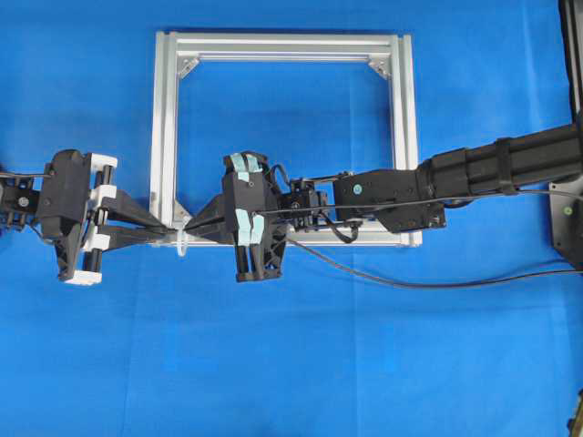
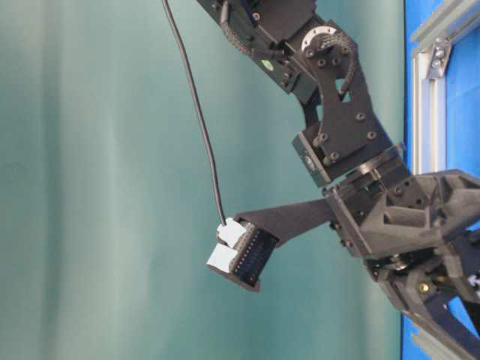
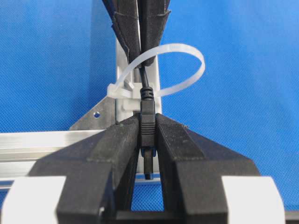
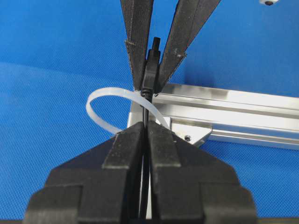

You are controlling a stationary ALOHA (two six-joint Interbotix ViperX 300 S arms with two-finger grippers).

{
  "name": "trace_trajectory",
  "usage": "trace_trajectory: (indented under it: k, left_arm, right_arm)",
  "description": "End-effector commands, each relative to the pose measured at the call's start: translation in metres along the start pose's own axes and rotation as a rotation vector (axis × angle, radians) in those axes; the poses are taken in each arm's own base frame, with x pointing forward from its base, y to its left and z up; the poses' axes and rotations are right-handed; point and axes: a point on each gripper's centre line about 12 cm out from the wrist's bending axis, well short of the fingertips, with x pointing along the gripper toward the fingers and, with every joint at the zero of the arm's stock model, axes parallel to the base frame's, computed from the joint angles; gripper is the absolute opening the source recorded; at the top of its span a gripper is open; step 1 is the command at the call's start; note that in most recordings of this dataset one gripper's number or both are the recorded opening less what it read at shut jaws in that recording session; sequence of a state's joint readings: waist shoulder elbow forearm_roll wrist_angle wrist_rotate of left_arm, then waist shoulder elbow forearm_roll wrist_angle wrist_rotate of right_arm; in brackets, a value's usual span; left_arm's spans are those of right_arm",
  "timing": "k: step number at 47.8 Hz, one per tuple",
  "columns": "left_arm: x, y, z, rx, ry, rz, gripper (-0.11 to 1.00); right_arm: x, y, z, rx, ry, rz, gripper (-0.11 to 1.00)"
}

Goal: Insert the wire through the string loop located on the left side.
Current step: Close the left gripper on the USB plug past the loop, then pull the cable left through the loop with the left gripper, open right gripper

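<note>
The left gripper's (image 3: pixel 148 140) black fingers (image 3: pixel 117 144) are pinched nearly closed on the small dark plug of the wire (image 3: pixel 147 122), a long thin black cable, with the plug's tip pointing back toward the wrist between the finger bases. Facing it from the right, the right gripper (image 4: pixel 145 135) has its fingers (image 4: pixel 126 149) clamped tight on the cable itself, just behind the plug.

Between the two sets of fingertips stands the string loop (image 3: pixel 184 63), a whitish translucent plastic tie fixed upright at the near left corner of the square silver aluminium frame (image 1: pixel 282 45). The cable runs through its opening, so the plug appears already to lie on the left side of the loop while the right gripper holds the cable on the other side. That two-sided hold looks like a handover: one grip feeds, the other receives.

From the right gripper the slack wire trails right across the blue table cover (image 1: pixel 291 364).
</note>
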State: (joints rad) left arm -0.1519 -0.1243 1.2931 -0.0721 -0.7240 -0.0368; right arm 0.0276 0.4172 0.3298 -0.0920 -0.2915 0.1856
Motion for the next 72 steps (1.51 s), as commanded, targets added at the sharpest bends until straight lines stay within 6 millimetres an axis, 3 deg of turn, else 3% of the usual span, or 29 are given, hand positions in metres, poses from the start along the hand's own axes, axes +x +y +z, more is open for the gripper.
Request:
trace_trajectory:
  k: [1, 9, 12, 17, 24, 28, 37, 51, 72]
  left_arm:
    - [0.001, -0.002, 0.008, 0.003, -0.032, -0.006, 0.08]
    - [0.001, -0.002, 0.008, 0.003, -0.032, -0.006, 0.08]
    - [0.001, -0.002, 0.007, 0.003, -0.03, -0.006, 0.08]
    - [0.001, -0.002, 0.007, 0.003, -0.029, -0.006, 0.08]
    - [0.001, -0.002, 0.008, 0.003, -0.03, -0.006, 0.08]
    - [0.001, -0.002, 0.007, 0.003, -0.029, -0.006, 0.08]
    - [-0.004, -0.001, 0.007, 0.004, -0.029, -0.007, 0.08]
    - [-0.03, -0.001, 0.003, -0.005, 0.047, -0.013, 0.08]
    - [-0.084, -0.003, 0.012, -0.058, 0.054, -0.038, 0.08]
  right_arm:
    - [-0.003, -0.001, 0.012, 0.001, -0.026, -0.001, 0.0]
    - [-0.003, -0.001, 0.013, 0.01, -0.028, -0.002, 0.0]
    - [-0.003, -0.001, 0.013, 0.019, -0.027, -0.003, 0.07]
    - [-0.003, -0.001, 0.012, 0.028, -0.026, -0.005, 0.31]
    - [-0.003, 0.001, 0.011, 0.028, -0.018, -0.002, 0.76]
    - [-0.003, 0.001, 0.011, 0.03, -0.018, -0.002, 0.93]
    - [-0.003, 0.001, 0.01, 0.027, -0.014, -0.002, 0.94]
    - [-0.005, 0.002, 0.008, 0.021, 0.004, -0.003, 0.94]
    - [-0.007, 0.002, 0.004, 0.016, 0.013, -0.002, 0.94]
